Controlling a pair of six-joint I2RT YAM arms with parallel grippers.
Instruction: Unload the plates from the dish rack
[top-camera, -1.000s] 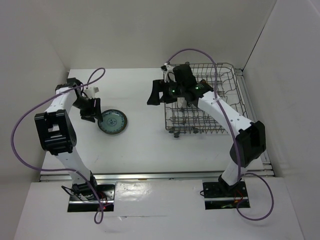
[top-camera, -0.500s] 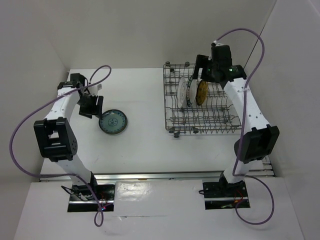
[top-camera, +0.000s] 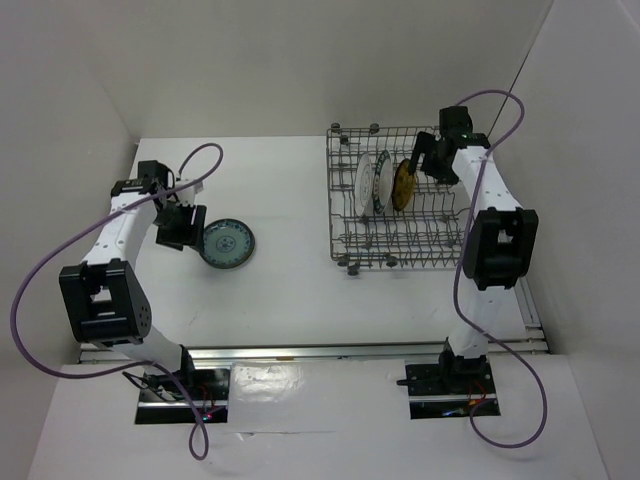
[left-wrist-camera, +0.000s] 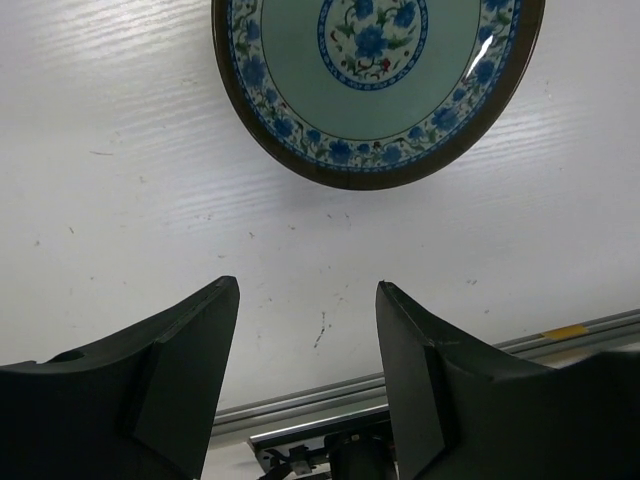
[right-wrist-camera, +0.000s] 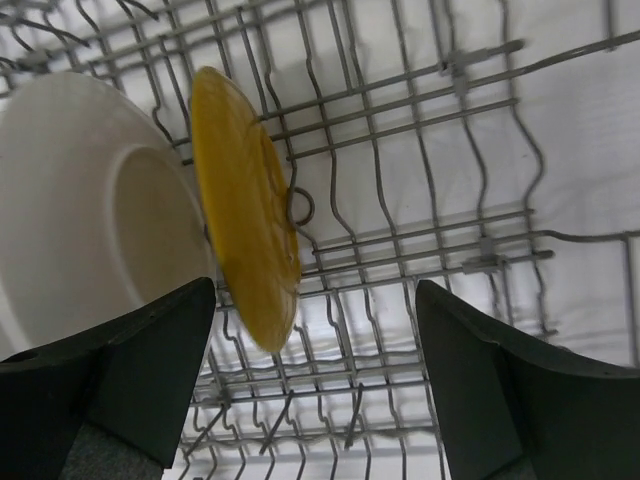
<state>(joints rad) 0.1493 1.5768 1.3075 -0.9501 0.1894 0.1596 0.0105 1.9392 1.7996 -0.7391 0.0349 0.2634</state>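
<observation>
A robotics lab test cell; white panels (top-camera: 300, 70) close in beyond and beside the left hand (top-camera: 185, 225) and the right hand (top-camera: 420, 160); a white desk (top-camera: 290, 300) lies beneath them; purple cables (top-camera: 488, 93) loop over them; an aluminium rail (top-camera: 310, 351) edges the desk.

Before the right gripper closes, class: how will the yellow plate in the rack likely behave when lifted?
The yellow plate looks rigid and smooth, so it probably won't flex but may slip in a pinch grip. Standing on edge in the dish rack, it could tip against the white plate beside it if nudged. It is likely brittle if dropped.
</observation>
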